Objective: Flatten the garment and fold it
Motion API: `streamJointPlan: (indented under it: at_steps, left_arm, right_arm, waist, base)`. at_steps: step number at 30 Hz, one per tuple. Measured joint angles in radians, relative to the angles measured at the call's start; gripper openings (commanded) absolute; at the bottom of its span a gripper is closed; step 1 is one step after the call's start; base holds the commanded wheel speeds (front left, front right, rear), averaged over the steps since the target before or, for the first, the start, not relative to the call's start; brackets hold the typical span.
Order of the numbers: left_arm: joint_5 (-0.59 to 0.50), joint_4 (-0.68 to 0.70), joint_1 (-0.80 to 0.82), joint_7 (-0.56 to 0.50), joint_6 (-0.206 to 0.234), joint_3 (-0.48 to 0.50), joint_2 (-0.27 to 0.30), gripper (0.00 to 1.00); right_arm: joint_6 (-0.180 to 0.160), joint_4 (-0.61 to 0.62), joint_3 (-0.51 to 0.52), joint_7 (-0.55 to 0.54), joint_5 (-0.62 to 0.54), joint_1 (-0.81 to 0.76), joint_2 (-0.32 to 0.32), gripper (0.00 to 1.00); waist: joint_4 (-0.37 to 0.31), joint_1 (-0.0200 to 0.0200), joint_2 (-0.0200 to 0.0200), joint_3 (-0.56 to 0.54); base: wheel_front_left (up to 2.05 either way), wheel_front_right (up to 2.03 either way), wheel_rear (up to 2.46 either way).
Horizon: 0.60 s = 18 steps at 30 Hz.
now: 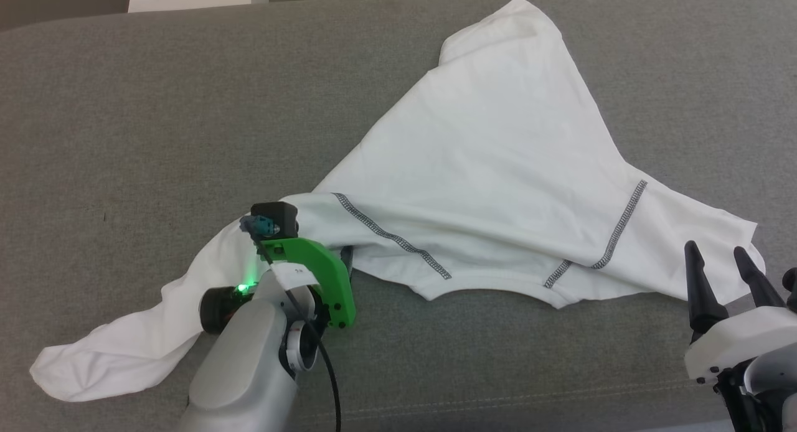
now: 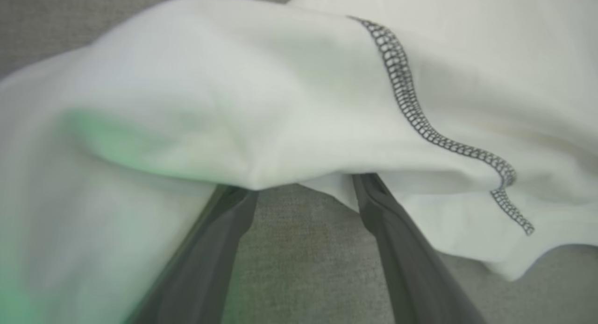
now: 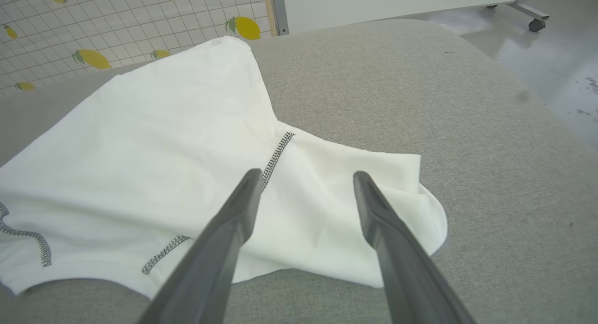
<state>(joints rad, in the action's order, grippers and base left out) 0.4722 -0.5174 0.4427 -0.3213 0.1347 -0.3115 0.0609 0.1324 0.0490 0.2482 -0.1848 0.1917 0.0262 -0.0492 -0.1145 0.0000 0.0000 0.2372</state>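
The garment (image 1: pixel 498 158) is a large white shirt with dark zigzag seams, spread in a rough triangle on the grey cushioned surface (image 1: pixel 124 139), with one sleeve trailing to the lower left. My left gripper (image 2: pixel 303 186) is open; its two fingers (image 2: pixel 402 249) slide under a fold of the garment (image 2: pixel 280 81), which hides the tips. In the head view the left arm's green wrist bracket (image 1: pixel 324 270) sits at that fold. My right gripper (image 1: pixel 719 258) stands open just off the garment's right corner, and in its own view the right gripper (image 3: pixel 307 174) hovers above the white cloth (image 3: pixel 163 142), holding nothing.
The grey surface (image 3: pixel 420 81) curves down at its right edge to a shiny floor (image 3: pixel 560 58). A white panel on a caster (image 3: pixel 535 23) and a lemon-patterned tiled wall (image 3: pixel 93 25) stand beyond the far edge. Bare cushion lies left of the garment.
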Motion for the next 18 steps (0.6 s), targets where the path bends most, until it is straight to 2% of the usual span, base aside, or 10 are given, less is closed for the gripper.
streamJointPlan:
  at_steps: [1, 2, 3, 4, 12, 18]
  left_arm:
    - [-0.009, -0.006, 0.007, -0.016, 0.0, -0.012, 0.007, 0.86]
    - [-0.018, -0.01, 0.016, -0.033, 0.0, -0.024, 0.016, 0.65]
    - [-0.025, -0.012, 0.022, -0.045, 0.0, -0.036, 0.024, 0.27]
    - [-0.03, -0.011, 0.026, -0.049, -0.001, -0.044, 0.031, 0.0]
    - [-0.045, 0.045, -0.013, 0.025, -0.007, -0.038, 0.05, 0.0]
    - [0.015, 0.225, -0.192, 0.06, 0.004, 0.011, 0.074, 0.0]
  right_arm:
    - [0.0, 0.001, -0.003, 0.0, 0.002, 0.001, 0.0, 1.0]
    - [0.0, 0.002, -0.006, 0.0, 0.006, 0.001, 0.0, 1.0]
    - [0.0, 0.003, -0.008, 0.0, 0.01, 0.001, 0.0, 1.0]
    - [0.0, 0.004, -0.009, 0.0, 0.011, 0.002, 0.0, 1.0]
    - [0.0, 0.002, -0.009, -0.006, 0.021, 0.003, 0.0, 1.0]
    - [0.0, 0.004, 0.002, -0.032, 0.021, -0.011, 0.0, 1.0]
  waist:
    - [-0.001, 0.0, 0.0, 0.002]
    - [-0.002, 0.0, 0.0, 0.004]
    - [-0.003, 0.0, 0.0, 0.006]
    - [-0.003, 0.0, 0.0, 0.008]
    - [0.014, 0.0, 0.0, -0.003]
    - [0.039, 0.0, 0.0, -0.036]
  base:
    - [0.0, 0.0, 0.0]
    - [0.0, 0.0, 0.0]
    - [0.0, 0.0, 0.0]
    - [0.0, 0.0, 0.0]
    - [0.0, 0.0, 0.0]
    - [0.0, 0.0, 0.0]
